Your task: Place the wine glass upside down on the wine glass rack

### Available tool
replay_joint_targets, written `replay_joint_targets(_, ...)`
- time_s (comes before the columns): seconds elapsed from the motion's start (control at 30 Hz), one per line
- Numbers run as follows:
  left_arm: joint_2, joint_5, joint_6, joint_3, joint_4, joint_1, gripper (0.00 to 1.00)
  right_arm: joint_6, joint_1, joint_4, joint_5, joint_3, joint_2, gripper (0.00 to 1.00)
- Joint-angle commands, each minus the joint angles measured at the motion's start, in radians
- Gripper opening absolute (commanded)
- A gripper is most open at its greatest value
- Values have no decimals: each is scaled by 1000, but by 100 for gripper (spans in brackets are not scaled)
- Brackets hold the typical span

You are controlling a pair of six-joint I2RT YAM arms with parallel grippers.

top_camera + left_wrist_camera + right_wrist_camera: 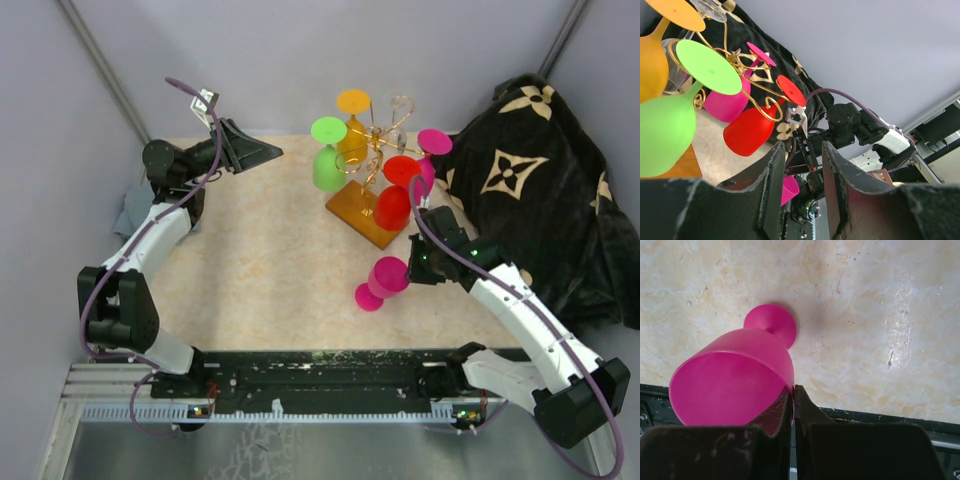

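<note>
So the right pincer [793,390] is clamped on the pink glass [730,382] rim (glass tilted), and the left pincer [802,157] sits apart, left of the rack [362,212].

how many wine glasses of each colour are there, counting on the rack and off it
pink: 2, the hung pink glass and the held pink glass in the right gripper
green glass: 1
orange glass: 1
red glass: 1
clear glass: 1
total: 6

Beige table [270,265] carries wine glass rack [358,208], black patterned cloth [540,200] at right.
</note>
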Motion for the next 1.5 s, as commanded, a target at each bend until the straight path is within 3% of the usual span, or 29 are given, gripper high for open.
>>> replay_joint_targets(0.0, -13, 16, 22, 31, 2, -4, 41, -1, 14, 6, 6, 49, -28, 0)
replay_joint_targets(0.13, -23, 16, 46, 32, -28, -4, 41, -6, 17, -3, -48, 136, -47, 0)
replay_joint_targets(0.57, -68, 31, 74, 35, -92, 21, 42, -47, 17, 197, -531, 392, -32, 0)
replay_joint_targets(0.8, -92, 43, 44, 56, -79, 40, 43, 19, 15, 468, -642, 470, -37, 0)
replay_joint_targets(1.0, -95, 50, -154, 50, 143, 41, 44, 178, -14, 781, -724, 515, 45, 0)
replay_joint_targets(1.23, -29, 16, -525, 71, 581, 40, 44, 572, -115, 1378, -868, 504, 183, 0)
replay_joint_targets(1.47, 0, -81, -671, 73, 755, 41, 44, 717, -130, 1594, -903, 600, 310, 0)
